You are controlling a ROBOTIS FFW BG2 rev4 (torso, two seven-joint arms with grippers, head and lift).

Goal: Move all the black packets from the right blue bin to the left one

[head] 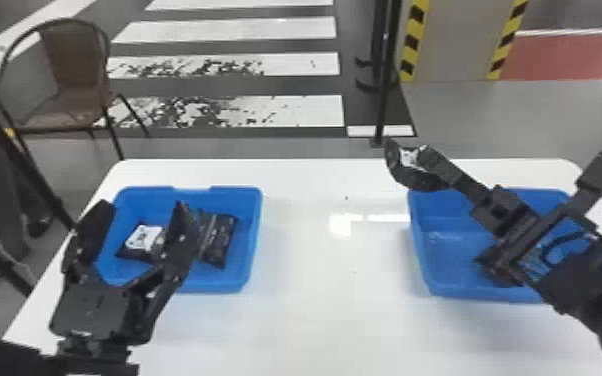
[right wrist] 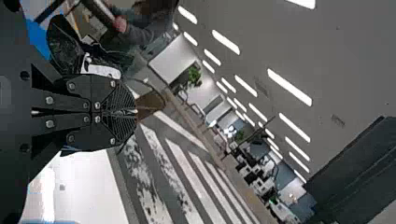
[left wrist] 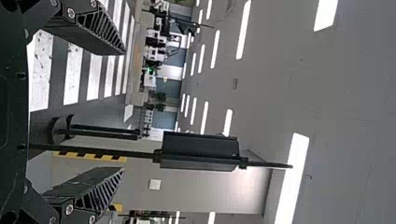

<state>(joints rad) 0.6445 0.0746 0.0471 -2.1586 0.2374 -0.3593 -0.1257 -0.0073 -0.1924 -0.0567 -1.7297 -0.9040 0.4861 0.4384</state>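
Note:
In the head view my right gripper (head: 422, 159) is raised over the back left corner of the right blue bin (head: 445, 252), shut on a black packet (head: 412, 180) with a white patch. The right wrist view has the fingers of my right gripper (right wrist: 134, 112) pressed together, the packet (right wrist: 65, 46) spreading out beside them. My left gripper (head: 143, 206) stands over the left blue bin (head: 252, 235), open with nothing held; the left wrist view also shows this gripper (left wrist: 122, 111) spread. In that bin lie a packet with a white patch (head: 144, 237) and a dark packet (head: 222, 237).
Both bins stand on a white table (head: 335, 300), with a wide stretch of tabletop between them. Beyond the table's back edge are a brown chair (head: 72, 65) at the left and a thin black post (head: 384, 95) nearer the right.

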